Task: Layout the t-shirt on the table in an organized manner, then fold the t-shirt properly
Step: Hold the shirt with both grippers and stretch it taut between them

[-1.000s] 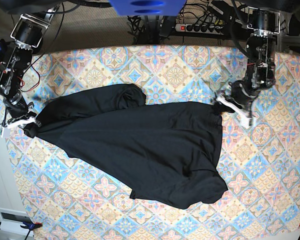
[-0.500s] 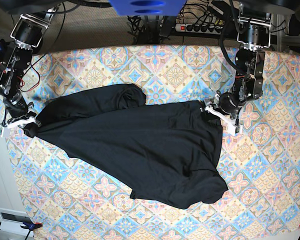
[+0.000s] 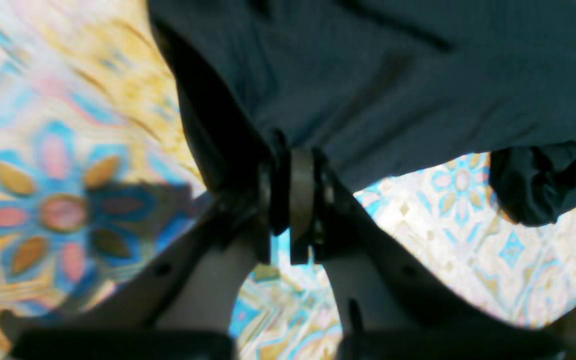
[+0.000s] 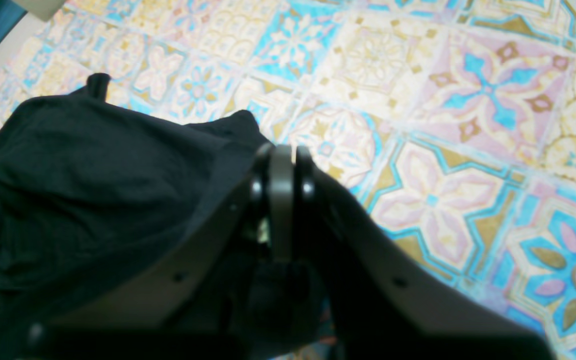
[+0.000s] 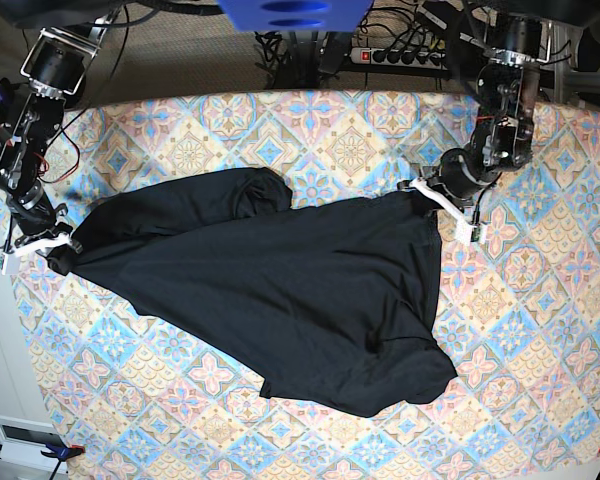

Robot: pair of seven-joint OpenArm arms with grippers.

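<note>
The t-shirt point(image 5: 280, 290) sprawls across the middle of the table point(image 5: 540, 330) (rumpled, one sleeve bunched). The left gripper point(image 5: 432, 200) pinches its right edge; the right gripper point(image 5: 42, 246) clamps its left tip.

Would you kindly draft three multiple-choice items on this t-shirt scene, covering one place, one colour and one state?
1. Where does the t-shirt lie on the table?
A. Across the middle
B. Hanging off the front edge
C. Piled in the back corner

2. What colour is the t-shirt?
A. White
B. Black
C. Red

3. What is the state of the left gripper?
A. Wide open above bare cloth
B. Shut on the t-shirt's edge
C. Out of every view

Answers:
1 A, the base view shows it spread between both arms.
2 B, the fabric is plain black in all views.
3 B, the left wrist view shows the fingers pressed together with dark fabric pinched at their tips.
</note>
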